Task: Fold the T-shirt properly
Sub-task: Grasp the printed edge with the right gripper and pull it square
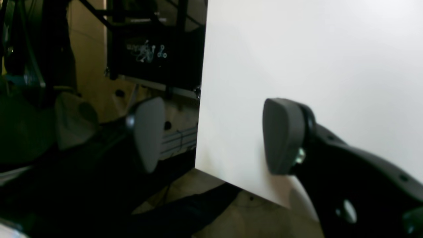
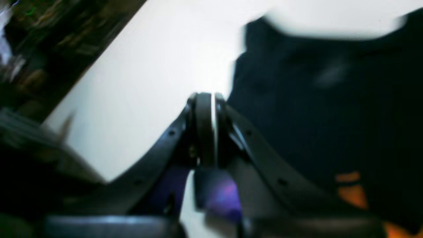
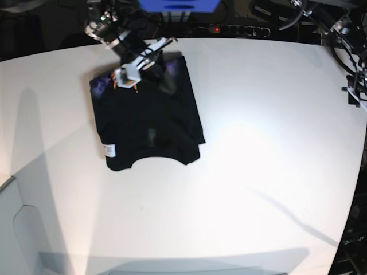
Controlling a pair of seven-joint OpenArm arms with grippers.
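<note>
the black t-shirt (image 3: 148, 129) lies folded on the white table (image 3: 258, 172) in the upper left of the base view, its white label (image 3: 109, 150) at the near left edge. behind it, the right gripper (image 3: 127, 73) is clenched, seemingly empty through blur. far right, the left gripper (image 1: 211, 135) gapes, released.

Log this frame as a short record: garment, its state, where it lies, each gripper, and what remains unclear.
garment: black short-sleeved cloth T-shirt
state: folded into a compact block, plain side up; orange and purple print shows at its far edge; small white label at the near left corner
location: far left part of the white table in the base view
right gripper: shut, over the shirt's far edge
left gripper: open, empty, at the table's edge, away from the shirt
unclear: whether the right gripper pinches cloth; wrist view is blurred
</note>
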